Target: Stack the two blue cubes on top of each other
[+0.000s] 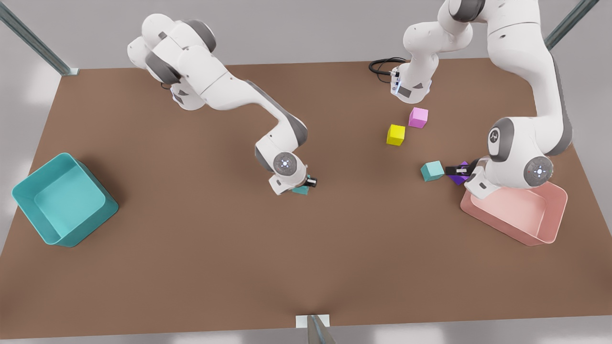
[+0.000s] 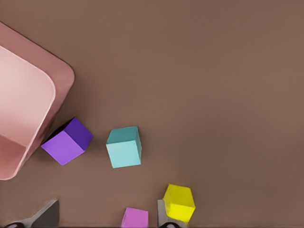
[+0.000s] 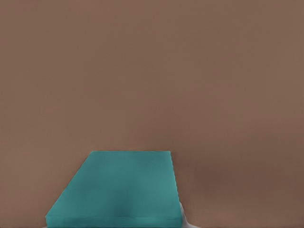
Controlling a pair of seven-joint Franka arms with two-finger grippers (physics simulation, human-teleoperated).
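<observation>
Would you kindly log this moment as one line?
right pincer: at teal cube | left pincer: beside second teal cube | unstacked

Even, soft light; faint shadows

**Bystanders on the brown table**

Brown table (image 1: 191, 248) spans the front view, grey floor beyond its edges.

Large teal bin (image 1: 28, 191): open-topped, near the table's edge on the front view's left, turned at an angle.

Pink bin (image 1: 554, 224): open-topped, on the front view's right; rounded corner seen from the left wrist view.

Purple cube (image 2: 66, 142): close against the pink bin's corner, rotated; contact cannot be told.

Yellow cube (image 1: 396, 134) and pink cube (image 1: 418, 117): near each other toward the far side, pink one farther back, corners close.

Black cable loop (image 1: 382, 64) at the far edge.

Metal struts (image 1: 33, 40) at the far corners; another at the near edge, centre.
</observation>
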